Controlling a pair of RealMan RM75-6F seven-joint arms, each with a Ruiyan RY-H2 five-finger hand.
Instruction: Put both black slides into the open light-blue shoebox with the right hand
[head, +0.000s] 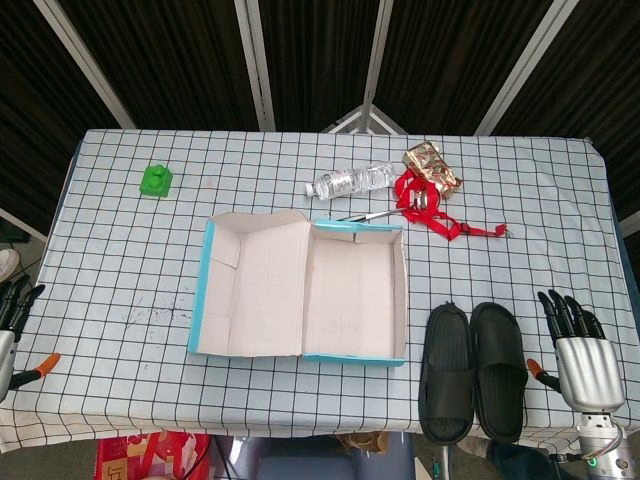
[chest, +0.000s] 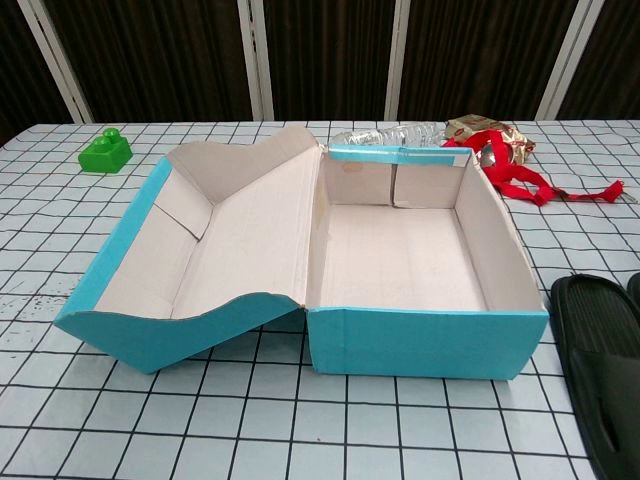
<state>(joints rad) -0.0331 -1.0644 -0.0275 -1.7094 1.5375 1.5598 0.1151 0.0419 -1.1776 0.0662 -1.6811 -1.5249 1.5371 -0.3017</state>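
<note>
Two black slides lie side by side on the checked cloth near the table's front right: one (head: 448, 372) closer to the box, the other (head: 499, 368) to its right. The chest view shows only one slide (chest: 600, 365) at its right edge. The light-blue shoebox (head: 355, 352) stands open in the middle, its inside bare and its lid (head: 250, 285) folded out to the left. My right hand (head: 582, 358) hovers just right of the slides, fingers apart, holding nothing. My left hand (head: 14, 318) shows at the far left edge, fingers spread and empty.
Behind the box lie a clear plastic bottle (head: 352, 181), a red ribbon with a metal piece (head: 432, 208) and a gold foil packet (head: 432, 165). A green toy block (head: 156, 181) sits at the back left.
</note>
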